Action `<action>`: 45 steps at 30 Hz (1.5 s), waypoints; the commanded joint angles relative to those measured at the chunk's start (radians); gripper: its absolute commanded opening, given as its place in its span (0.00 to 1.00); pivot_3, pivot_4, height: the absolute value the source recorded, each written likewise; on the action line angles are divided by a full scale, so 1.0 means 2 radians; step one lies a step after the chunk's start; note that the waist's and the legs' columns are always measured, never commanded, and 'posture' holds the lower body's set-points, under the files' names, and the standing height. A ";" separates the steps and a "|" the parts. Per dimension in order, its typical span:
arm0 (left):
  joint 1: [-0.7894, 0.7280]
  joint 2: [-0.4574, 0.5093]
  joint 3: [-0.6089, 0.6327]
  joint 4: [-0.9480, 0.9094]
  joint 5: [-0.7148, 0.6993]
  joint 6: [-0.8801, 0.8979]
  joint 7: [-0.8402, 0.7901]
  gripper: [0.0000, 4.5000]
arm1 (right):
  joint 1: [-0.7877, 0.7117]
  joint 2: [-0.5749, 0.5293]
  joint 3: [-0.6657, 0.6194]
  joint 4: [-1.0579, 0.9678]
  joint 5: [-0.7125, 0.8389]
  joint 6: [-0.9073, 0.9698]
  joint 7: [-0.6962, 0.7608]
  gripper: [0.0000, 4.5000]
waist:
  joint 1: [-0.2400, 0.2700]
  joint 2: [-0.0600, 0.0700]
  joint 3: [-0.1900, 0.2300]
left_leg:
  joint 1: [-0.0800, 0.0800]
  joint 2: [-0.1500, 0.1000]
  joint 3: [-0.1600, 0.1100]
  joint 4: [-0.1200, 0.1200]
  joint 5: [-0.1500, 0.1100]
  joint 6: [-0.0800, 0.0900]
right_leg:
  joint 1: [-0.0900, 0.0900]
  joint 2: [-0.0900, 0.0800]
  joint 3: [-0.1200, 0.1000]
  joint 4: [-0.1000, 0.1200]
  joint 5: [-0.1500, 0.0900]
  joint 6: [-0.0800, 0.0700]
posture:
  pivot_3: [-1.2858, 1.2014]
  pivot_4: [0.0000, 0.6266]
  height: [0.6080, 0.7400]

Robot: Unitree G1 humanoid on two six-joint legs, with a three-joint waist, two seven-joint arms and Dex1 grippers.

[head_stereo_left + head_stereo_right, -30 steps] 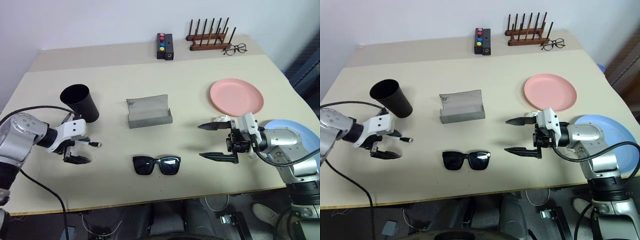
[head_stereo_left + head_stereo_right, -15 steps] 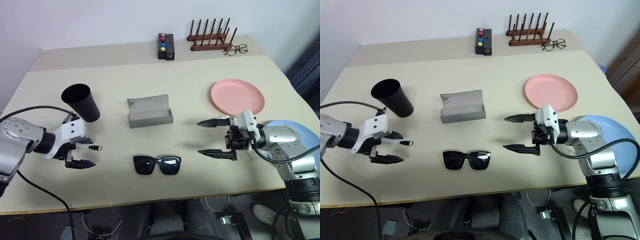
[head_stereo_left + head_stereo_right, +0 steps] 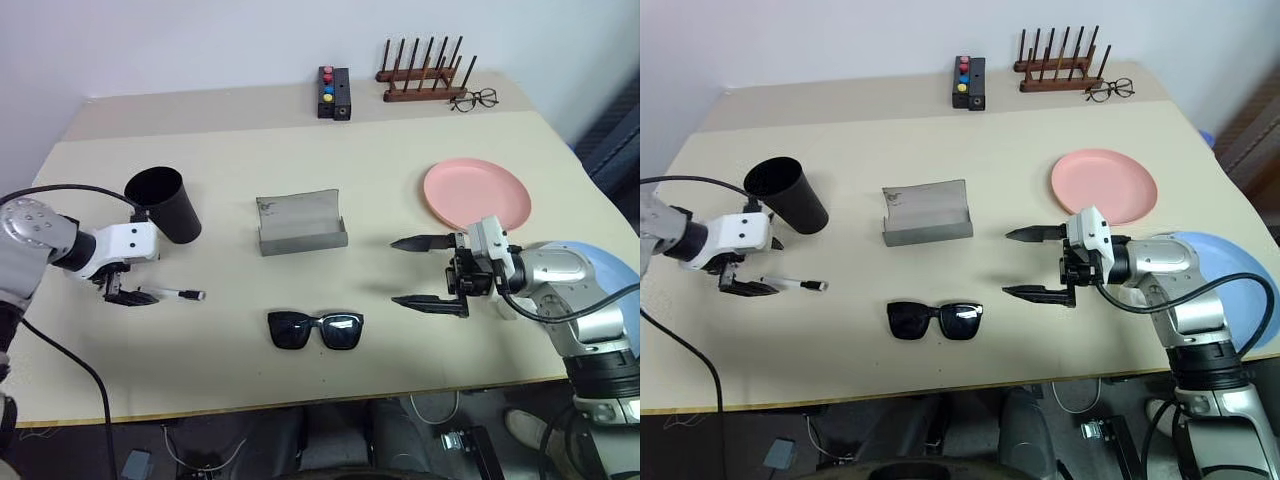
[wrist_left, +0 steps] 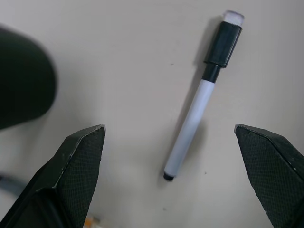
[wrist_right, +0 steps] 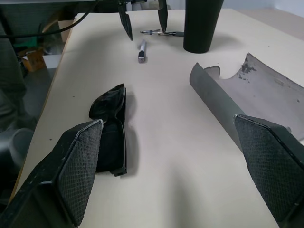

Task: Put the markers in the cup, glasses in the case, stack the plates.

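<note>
A wide beige table [image 3: 300, 200] is filling the scene, and none of the three jobs is looking finished. Toward the right side, the salmon pink plate [image 3: 475, 193] is lying flat, while the light blue plate [image 3: 1240, 290] is sitting apart from it at the right edge, partly behind the right arm, so the plates are not yet stacked. Near the middle, the grey case [image 3: 301, 224] is standing open and empty, and the black sunglasses [image 3: 315, 329] are lying folded on the table nearer the robot, well apart from the case. On the left, the black cup [image 3: 164, 204] is standing upright, and whether anything is inside it cannot be told. The white marker with the black cap [image 4: 199, 97] is lying on the table just beside the cup, still outside it, and a second, darker marker [image 5: 159, 33] is lying close by, next to the cup. The left gripper [image 3: 128, 293] is hovering over the white marker with its fingers spread wide on either side, touching nothing; it seems to be lining up for a pick. The right gripper [image 3: 425, 272] is hanging above the table between the sunglasses and the pink plate, fingers spread wide too, holding nothing. At the far edge, a wooden rack [image 3: 424, 75], wire-framed spectacles [image 3: 472, 98] and a small black box with coloured buttons [image 3: 330, 92] are sitting untouched
</note>
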 commanded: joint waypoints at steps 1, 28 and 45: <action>-0.024 -0.004 -0.014 0.031 0.024 -0.037 -0.019 0.99 | 0.009 -0.009 -0.020 -0.027 0.007 0.000 -0.007 1.00 | -0.001 0.000 0.000 | 0.000 0.000 0.000 0.000 0.000 0.000 | 0.000 0.000 0.000 0.000 0.000 0.000 | 0.52 0.24 1.00; 0.008 -0.009 -0.005 -0.019 0.035 -0.059 -0.030 0.17 | 0.015 -0.011 -0.023 -0.028 0.004 -0.003 -0.017 1.00 | -0.003 0.000 0.000 | 0.000 0.000 0.000 0.001 0.000 0.000 | 0.000 0.000 0.000 0.001 0.000 0.000 | 0.52 0.24 1.00; 0.098 0.001 0.076 -0.174 -0.047 0.087 0.026 0.17 | -0.026 0.005 -0.007 0.020 -0.009 -0.022 0.000 1.00 | -0.011 -0.001 0.000 | -0.001 0.000 0.000 0.003 -0.001 0.001 | 0.000 0.000 0.000 0.001 0.000 0.000 | 0.52 0.24 1.00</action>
